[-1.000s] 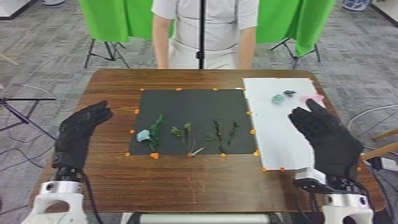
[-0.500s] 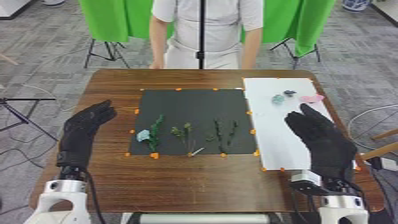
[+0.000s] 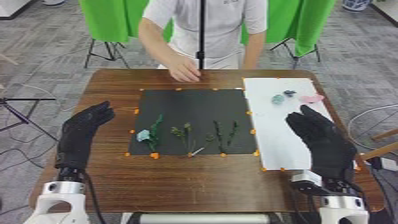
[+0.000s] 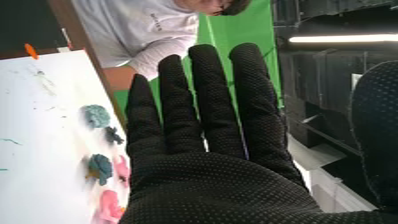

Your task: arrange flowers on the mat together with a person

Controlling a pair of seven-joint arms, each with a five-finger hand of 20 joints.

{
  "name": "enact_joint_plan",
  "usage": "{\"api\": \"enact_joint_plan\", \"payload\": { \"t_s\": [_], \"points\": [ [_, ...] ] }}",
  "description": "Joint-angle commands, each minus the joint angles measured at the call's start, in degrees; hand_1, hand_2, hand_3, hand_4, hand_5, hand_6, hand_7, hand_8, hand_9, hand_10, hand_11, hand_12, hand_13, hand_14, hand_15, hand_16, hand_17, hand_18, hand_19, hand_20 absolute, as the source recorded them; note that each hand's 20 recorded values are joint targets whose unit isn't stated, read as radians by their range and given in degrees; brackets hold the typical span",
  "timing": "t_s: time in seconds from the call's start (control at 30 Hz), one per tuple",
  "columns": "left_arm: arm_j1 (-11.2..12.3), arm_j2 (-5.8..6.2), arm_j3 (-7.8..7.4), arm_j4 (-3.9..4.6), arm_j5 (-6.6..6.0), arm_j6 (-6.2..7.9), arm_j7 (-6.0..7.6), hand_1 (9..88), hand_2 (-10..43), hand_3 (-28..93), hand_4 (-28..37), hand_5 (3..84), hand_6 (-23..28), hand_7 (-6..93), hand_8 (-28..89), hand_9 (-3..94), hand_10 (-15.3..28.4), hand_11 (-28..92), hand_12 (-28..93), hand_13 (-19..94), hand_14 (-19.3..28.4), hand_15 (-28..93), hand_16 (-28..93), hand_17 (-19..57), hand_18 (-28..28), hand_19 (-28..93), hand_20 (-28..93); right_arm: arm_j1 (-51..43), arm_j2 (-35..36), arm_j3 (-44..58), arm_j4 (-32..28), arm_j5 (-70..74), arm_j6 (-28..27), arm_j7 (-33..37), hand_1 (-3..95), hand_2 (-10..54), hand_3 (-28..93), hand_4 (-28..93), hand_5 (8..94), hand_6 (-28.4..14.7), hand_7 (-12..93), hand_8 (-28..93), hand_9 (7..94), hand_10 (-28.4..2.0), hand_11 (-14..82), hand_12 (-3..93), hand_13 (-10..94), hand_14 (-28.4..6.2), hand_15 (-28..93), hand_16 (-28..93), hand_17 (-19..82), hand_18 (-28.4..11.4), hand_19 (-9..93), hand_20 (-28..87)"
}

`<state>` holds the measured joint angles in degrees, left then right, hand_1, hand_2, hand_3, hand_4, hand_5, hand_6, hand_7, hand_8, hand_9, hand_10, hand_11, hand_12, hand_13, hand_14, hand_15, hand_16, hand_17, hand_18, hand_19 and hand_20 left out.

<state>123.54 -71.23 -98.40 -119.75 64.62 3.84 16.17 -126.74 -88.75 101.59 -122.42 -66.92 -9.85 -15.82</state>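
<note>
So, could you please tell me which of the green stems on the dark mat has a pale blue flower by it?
The leftmost stem on the mat has the pale blue flower; the other stems look plain green.

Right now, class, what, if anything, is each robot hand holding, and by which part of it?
Nothing is held: the left robot hand and the right robot hand are both open and empty.

- Left hand (image 3: 82, 127) and right hand (image 3: 313, 126): black fabric gloves (image 4: 209, 187), the cloth covered in tiny pale dots.
- Left arm (image 3: 61, 187) and right arm (image 3: 343, 201): smooth white, rounded shells.
- Thin black cable (image 3: 90, 192) beside the left wrist.
- White, blocky fitting (image 3: 307, 178) at the right wrist.
</note>
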Motion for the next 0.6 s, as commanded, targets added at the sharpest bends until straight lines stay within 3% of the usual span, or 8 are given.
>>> {"api": "enact_joint_plan", "payload": {
  "t_s": [0.03, 0.6],
  "points": [
    [0.3, -0.36, 0.13, 0.28, -0.29, 0.13, -0.53, 26.1, 0.4, 64, -19.1, 49.2, 3.5, 15.0, -6, 45.1, 13.2, 19, 15, 36, 17.1, 18, 4, 6.4, 12.7, 7, 20, -0.3, -0.6, 0.2, -0.2, -0.1, -0.1, -0.6, 11.7, -3.6, 82, -13, 53.7, -1.3, 13, -9, 53.9, -15.2, 7.0, 14.2, 39, -14.4, 12, 17, 23, -13.6, 4, 32],
    [0.5, -0.61, -0.31, 0.22, -0.19, -0.11, -1.08, 26.1, 0.5, 64, -19.0, 49.1, 3.5, 15.2, -6, 45.1, 13.1, 19, 15, 36, 17.1, 18, 4, 6.4, 12.7, 7, 20, -0.2, -0.3, 0.4, -0.2, 0.2, 0.3, -0.5, 12.2, -4.0, 82, -13, 54.0, -1.1, 13, -9, 54.9, -15.1, 7.2, 14.7, 41, -14.5, 13, 18, 23, -13.7, 5, 33]
  ]
}}
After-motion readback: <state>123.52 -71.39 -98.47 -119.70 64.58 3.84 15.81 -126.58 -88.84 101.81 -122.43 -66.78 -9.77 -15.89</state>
